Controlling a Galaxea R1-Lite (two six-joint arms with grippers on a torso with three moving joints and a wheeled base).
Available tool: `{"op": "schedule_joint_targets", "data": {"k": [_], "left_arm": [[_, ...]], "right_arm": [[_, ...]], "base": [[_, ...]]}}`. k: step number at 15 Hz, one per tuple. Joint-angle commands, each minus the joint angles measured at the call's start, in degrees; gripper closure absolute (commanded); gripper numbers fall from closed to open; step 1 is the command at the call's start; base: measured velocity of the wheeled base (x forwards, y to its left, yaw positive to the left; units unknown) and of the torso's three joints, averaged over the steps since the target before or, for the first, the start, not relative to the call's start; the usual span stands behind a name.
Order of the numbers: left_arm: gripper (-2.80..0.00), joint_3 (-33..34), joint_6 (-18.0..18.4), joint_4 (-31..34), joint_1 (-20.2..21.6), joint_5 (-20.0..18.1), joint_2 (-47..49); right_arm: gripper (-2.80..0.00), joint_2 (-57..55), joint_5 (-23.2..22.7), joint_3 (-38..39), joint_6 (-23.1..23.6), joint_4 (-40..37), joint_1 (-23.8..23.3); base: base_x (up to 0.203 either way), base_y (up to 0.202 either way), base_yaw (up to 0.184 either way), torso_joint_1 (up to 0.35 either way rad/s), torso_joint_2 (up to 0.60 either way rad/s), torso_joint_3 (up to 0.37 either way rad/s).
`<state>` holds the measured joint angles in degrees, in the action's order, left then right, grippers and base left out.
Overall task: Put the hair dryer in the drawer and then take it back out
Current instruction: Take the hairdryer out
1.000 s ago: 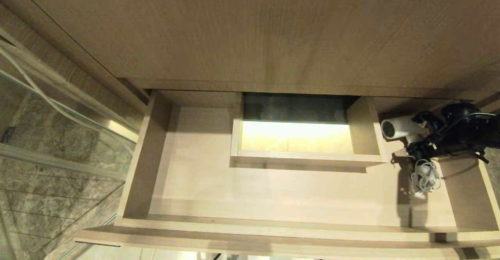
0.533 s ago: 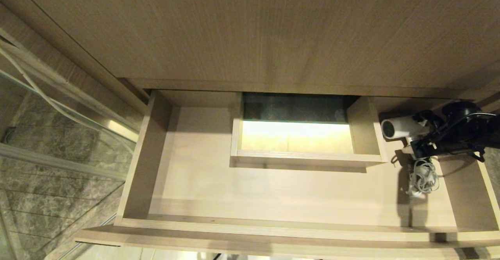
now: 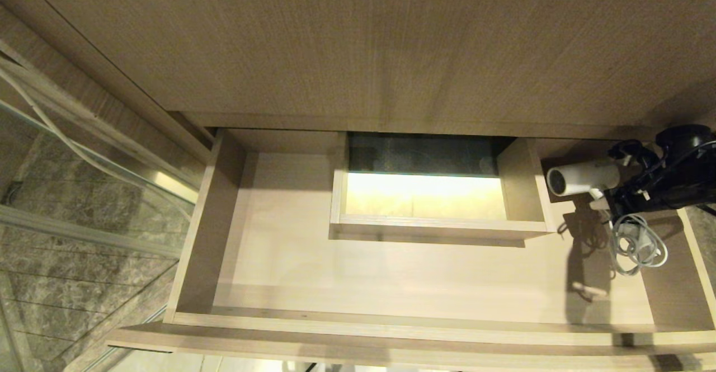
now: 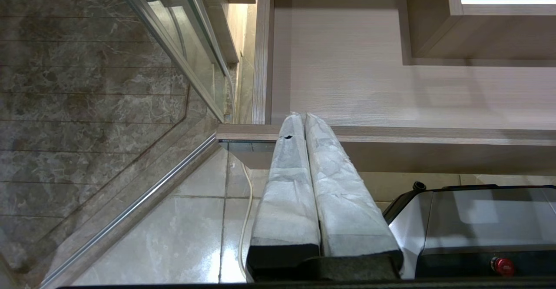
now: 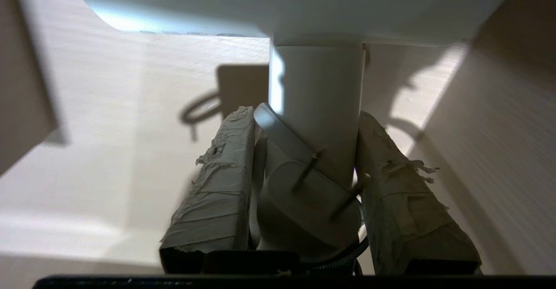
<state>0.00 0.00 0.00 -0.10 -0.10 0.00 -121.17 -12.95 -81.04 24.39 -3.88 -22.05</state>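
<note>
Lifting clear of the drawer floor, the hair dryer [image 3: 582, 180] now hangs clamped in the right hand [image 3: 618, 196], higher and further toward the drawer's right wall than it was a second ago, when it lay lower beside the cutout box. Its coiled cord [image 3: 637, 246] has come up with it and dangles below the hand, with the shadow of dryer and cord cast on the drawer floor underneath. In the right wrist view the two padded fingers [image 5: 213, 184] press on either side of the dryer's white handle [image 5: 317, 106], with the plug [image 5: 304, 197] caught between them too, prongs showing. I judge that the putting-in half of the task is done and the taking-out half is under way: the grip looks settled and the dryer is off the floor but not yet out past the drawer's edges.

The drawer [image 3: 201, 232] stands pulled fully open under the vanity front [image 3: 358, 42]. The raised wooden box around the cutout [image 3: 436, 226] sits just left of the dryer's barrel, and the drawer's right wall [image 3: 696, 260] is close on the other side, so the dryer rises through a narrow bay. The hanging cord loop is the likelier snag: it could catch on the right wall or the front rail as the arm withdraws.

The left hand [image 4: 306, 124] is parked outside the drawer's front left corner, fingers together and empty, above the tiled floor [image 4: 173, 228].
</note>
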Motion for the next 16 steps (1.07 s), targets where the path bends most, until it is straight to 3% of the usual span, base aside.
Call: {"op": "schedule_joint_targets", "data": {"k": [1, 9, 16], "left_arm": [[0.0, 0.09, 0.0, 0.0, 0.01, -0.07, 0.0], [0.0, 0.09, -0.03, 0.0, -0.08, 0.01, 0.0], [0.0, 0.09, 0.0, 0.0, 0.01, 0.01, 0.0]], "right_arm": [[0.0, 7.37, -0.13, 4.32, 0.22, -0.23, -0.06], [0.0, 28.32, 0.24, 17.58, 0.7, -4.79, -0.15], [0.0, 55.29, 0.06, 33.31, 0.73, -8.66, 0.01]], "base": [[0.0, 0.0, 0.0, 0.0, 0.0, 0.0], [0.0, 0.0, 0.0, 0.0, 0.0, 0.0], [0.0, 0.0, 0.0, 0.0, 0.0, 0.0]]}}
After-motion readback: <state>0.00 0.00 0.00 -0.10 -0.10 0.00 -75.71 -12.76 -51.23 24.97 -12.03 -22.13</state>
